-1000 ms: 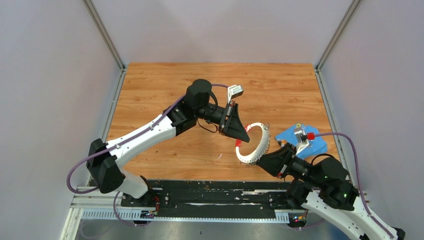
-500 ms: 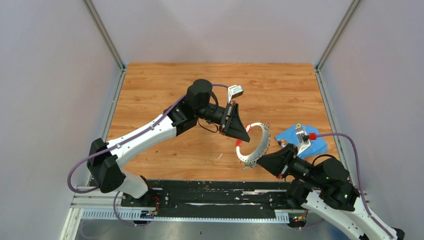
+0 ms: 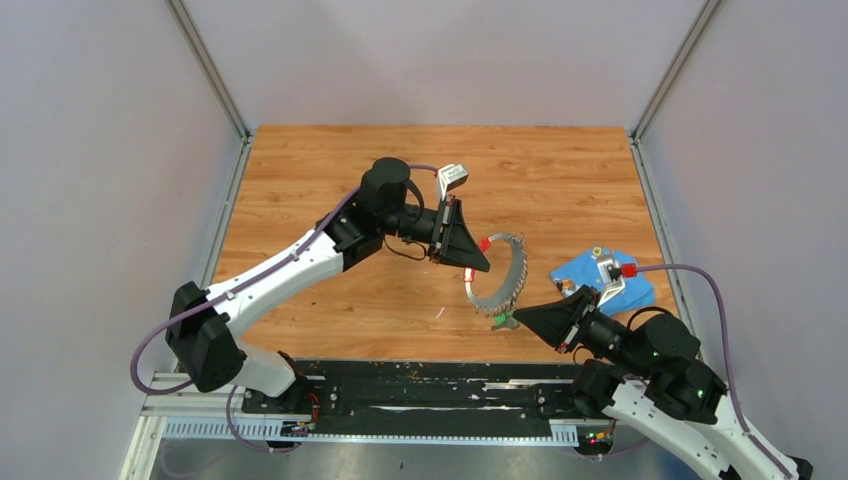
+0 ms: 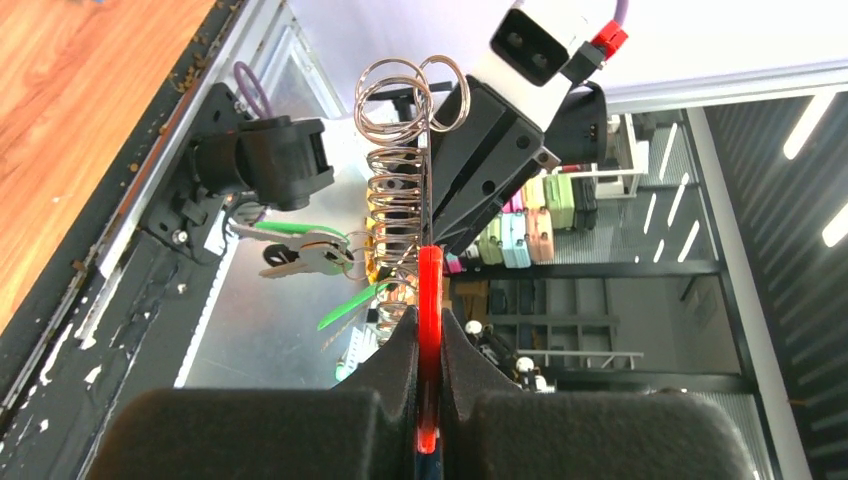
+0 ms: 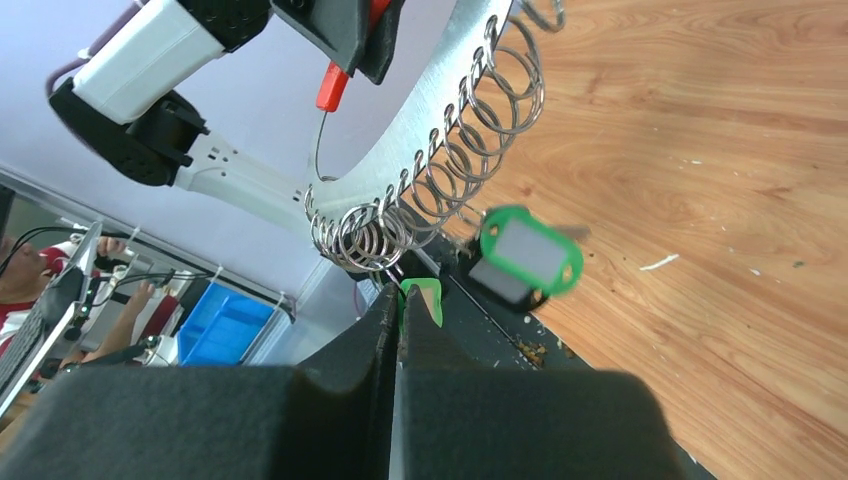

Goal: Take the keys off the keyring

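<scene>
The left claw [image 3: 482,266], pinching the keyring [image 3: 521,268], is drawing it away from the right claw [image 3: 516,318], which is pinching a green key [image 5: 421,302] to strip it.

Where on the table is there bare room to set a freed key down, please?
The far strip of the table along the back wall is bare, so is the wood between the left arm and front rail. Mid-right is crowded: the keyring in the left pincer, the right pincer shut on a green tab, and the blue cloth.
</scene>
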You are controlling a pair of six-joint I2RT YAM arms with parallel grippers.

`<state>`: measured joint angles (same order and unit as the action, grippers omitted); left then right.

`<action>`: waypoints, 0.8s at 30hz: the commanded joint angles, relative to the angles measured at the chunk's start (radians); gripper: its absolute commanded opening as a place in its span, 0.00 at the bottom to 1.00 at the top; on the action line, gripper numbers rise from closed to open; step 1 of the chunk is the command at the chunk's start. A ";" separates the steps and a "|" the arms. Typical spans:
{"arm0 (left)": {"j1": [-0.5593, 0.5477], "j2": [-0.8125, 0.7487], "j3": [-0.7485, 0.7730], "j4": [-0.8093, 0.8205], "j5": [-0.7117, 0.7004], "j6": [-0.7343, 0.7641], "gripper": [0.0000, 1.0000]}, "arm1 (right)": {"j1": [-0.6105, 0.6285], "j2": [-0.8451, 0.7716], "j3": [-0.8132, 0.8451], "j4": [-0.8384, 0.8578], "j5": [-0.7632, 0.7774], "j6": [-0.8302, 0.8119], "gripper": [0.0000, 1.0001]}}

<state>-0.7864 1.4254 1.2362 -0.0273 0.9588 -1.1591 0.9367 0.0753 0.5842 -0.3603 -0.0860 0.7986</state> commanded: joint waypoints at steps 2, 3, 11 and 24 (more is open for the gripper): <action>0.028 -0.052 -0.057 0.007 -0.046 -0.010 0.00 | 0.007 0.011 0.052 -0.124 0.075 -0.014 0.01; 0.029 -0.054 -0.066 0.007 -0.050 -0.007 0.00 | 0.007 0.016 0.063 -0.139 0.084 -0.019 0.01; 0.030 -0.056 -0.119 0.007 -0.057 -0.003 0.00 | 0.007 0.079 0.132 -0.198 0.215 -0.070 0.01; 0.022 -0.045 -0.123 0.006 -0.070 -0.024 0.00 | 0.006 0.102 0.091 -0.085 0.307 -0.111 0.01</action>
<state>-0.7650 1.3960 1.1122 -0.0242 0.8795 -1.1637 0.9367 0.1722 0.6941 -0.5186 0.1581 0.7101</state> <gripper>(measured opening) 0.031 0.015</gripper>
